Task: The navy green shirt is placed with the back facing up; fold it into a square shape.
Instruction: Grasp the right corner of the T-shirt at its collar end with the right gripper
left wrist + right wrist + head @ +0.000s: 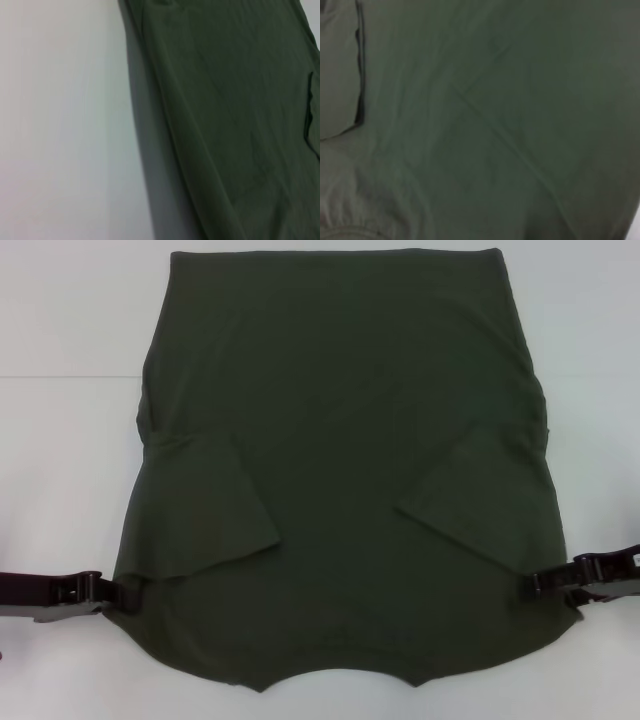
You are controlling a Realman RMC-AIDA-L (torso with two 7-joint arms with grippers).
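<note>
The navy green shirt [340,440] lies spread on the white table, both sleeves folded inward onto its body. Its near end, with the curved neckline, is closest to me. My left gripper [104,592] is at the shirt's left edge near that end and is shut on the cloth. My right gripper [545,580] is at the right edge at about the same height and is open. The left wrist view shows the shirt's edge [225,125] with a shadow beneath it on the table. The right wrist view is filled with the shirt's cloth [485,125].
The white table [60,440] extends on both sides of the shirt and beyond its far hem. A faint seam line crosses the table at the far left [70,376].
</note>
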